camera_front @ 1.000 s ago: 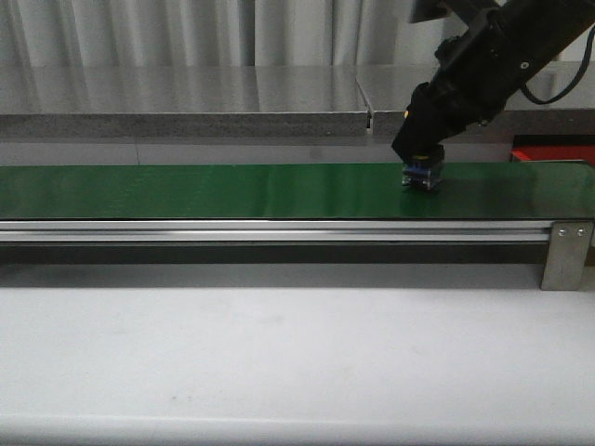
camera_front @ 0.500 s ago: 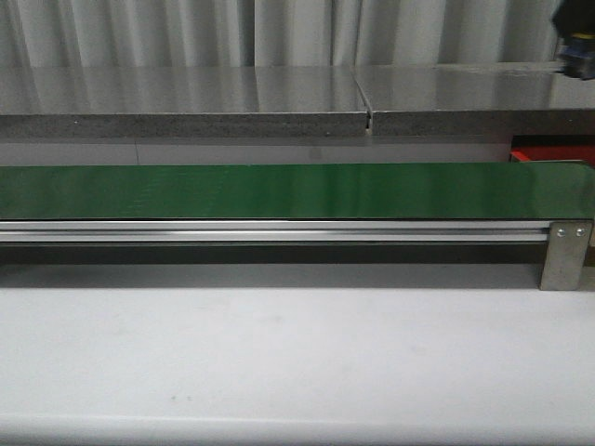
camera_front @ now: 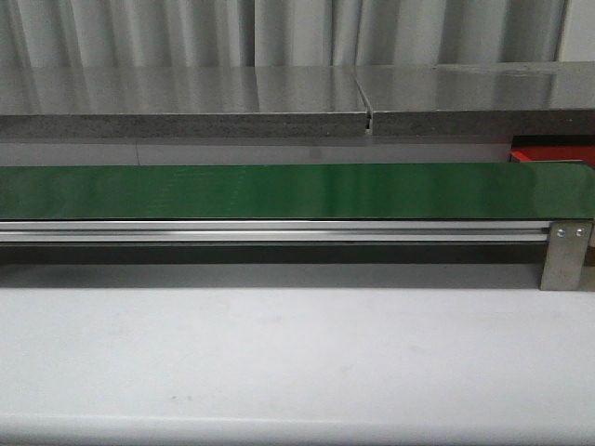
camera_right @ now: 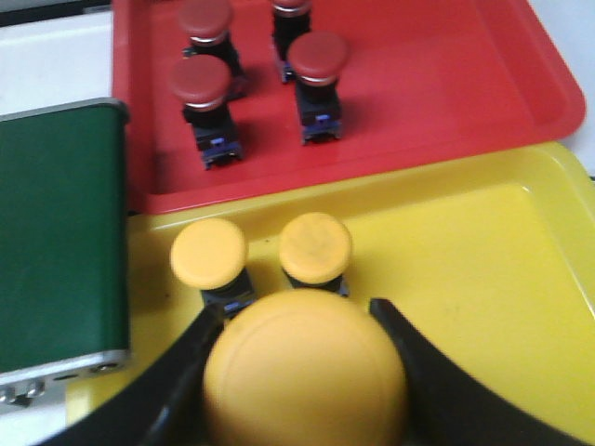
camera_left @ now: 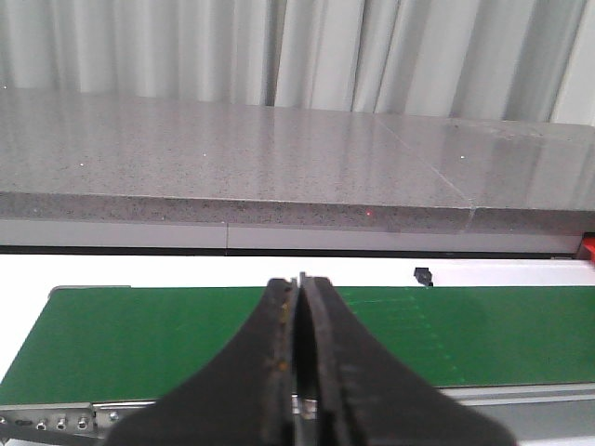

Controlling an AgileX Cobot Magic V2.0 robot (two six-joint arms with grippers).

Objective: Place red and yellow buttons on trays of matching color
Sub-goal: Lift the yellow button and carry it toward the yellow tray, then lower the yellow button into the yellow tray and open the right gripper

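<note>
L tool [camera_left: 299,372]: black curved fingers, matte | R tool [camera_right: 302,372]: black curved fingers, same

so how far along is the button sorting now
Done: four red buttons stand in the red tray and two yellow buttons in the yellow tray. In hand: the right end effector holds another yellow button above the yellow tray, not yet released. Left: the green belt shows no buttons waiting.

Yellow button [camera_right: 305,372] held in right pincer [camera_right: 302,358] above yellow tray [camera_right: 483,269]; two yellow buttons [camera_right: 263,246] upright inside. Four red buttons [camera_right: 256,60] upright on adjoining red tray [camera_right: 446,84].
</note>
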